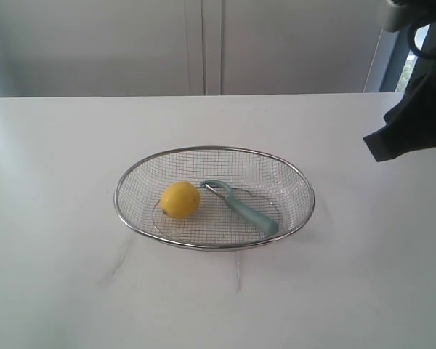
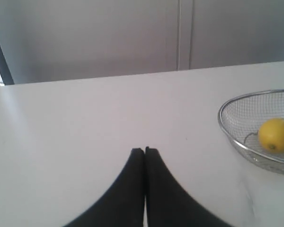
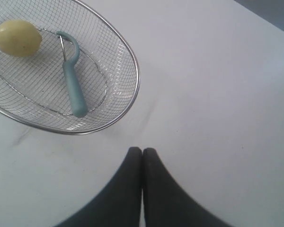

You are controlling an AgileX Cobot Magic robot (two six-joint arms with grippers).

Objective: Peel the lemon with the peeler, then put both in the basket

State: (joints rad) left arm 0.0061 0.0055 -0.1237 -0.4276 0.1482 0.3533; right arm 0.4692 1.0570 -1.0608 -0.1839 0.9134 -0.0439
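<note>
Basket (image 1: 214, 148) sits mid-table (image 1: 58, 276), with loads of bare white top all round it and the far edge well behind. Lemon (image 1: 180, 200) and peeler (image 1: 243, 208) both lie inside, lemon on the left and peeler just beside it. The peeler's long axis runs diagonally, hooked head by the lemon and handle end toward the front-right rim. Left gripper (image 2: 145, 150) and right gripper (image 3: 142, 150) both have jaws pressed together, gripping nothing, over bare table outside the basket.

Table (image 1: 58, 291): bare surface on every side of the basket (image 1: 214, 150), out to all edges.
Basket: sole obstacle, mid-table. Its raised rim rings the lemon (image 1: 180, 200) and peeler (image 1: 243, 207), which lie just apart; open above.
Right arm (image 1: 414, 123): overhangs the far right corner.
</note>
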